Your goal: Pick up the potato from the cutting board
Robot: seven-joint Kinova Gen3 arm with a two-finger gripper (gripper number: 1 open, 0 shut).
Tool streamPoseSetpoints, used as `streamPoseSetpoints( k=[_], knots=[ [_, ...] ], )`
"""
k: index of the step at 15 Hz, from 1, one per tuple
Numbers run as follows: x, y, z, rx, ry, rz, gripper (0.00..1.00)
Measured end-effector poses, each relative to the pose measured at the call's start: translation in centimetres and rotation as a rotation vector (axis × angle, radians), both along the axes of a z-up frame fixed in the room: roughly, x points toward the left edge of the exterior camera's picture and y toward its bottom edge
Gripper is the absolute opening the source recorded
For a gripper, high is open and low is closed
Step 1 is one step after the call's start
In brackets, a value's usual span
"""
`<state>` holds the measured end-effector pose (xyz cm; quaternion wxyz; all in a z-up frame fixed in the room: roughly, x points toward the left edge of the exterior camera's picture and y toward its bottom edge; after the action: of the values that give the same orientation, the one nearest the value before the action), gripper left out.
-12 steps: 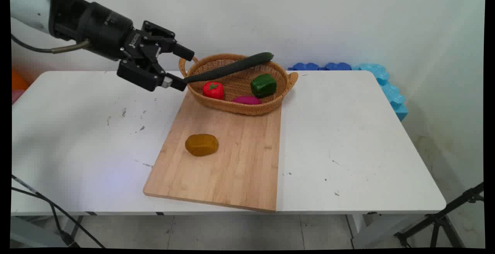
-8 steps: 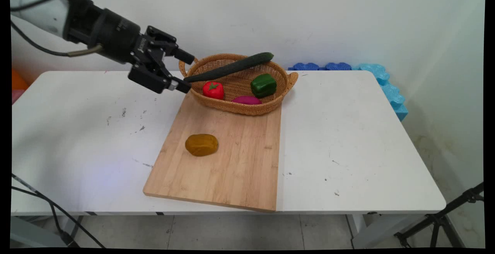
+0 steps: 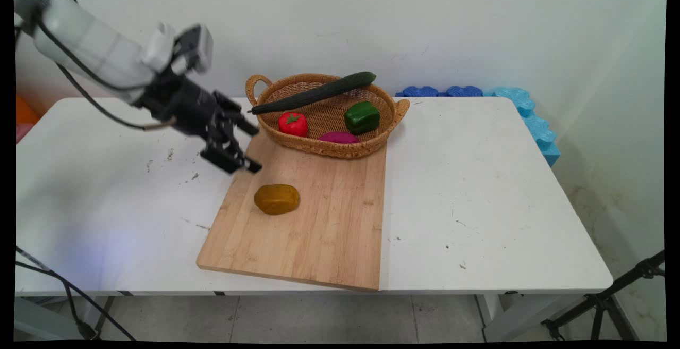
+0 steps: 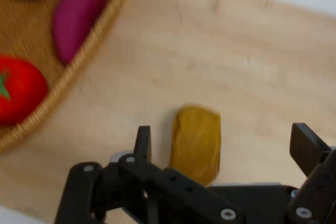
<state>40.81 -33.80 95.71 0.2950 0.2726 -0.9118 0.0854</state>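
As the gripper [image 3: 245, 147] drops away from the cucumber [image 3: 313, 93], it hangs empty above the board's [image 3: 319, 216] left edge, fingers apart.
The potato [image 3: 277, 198] lies on the board just ahead, between the fingers in the hand view; cucumber, tomato [image 3: 292, 124] and pepper [image 3: 362, 117] sit unmoved in the basket [image 3: 396, 111].

Brown potato [image 3: 277, 198] on cutting board [image 3: 329, 232]
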Motion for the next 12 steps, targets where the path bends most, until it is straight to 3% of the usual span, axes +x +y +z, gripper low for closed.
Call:
streamPoseSetpoints(
  k=[5,12],
  knots=[
    [-1.3,0.1,-4.9,0.082,-0.118,0.026,1.00],
    [-4.1,-1.4,-9.4,0.106,-0.177,0.044,1.00]
  ],
)
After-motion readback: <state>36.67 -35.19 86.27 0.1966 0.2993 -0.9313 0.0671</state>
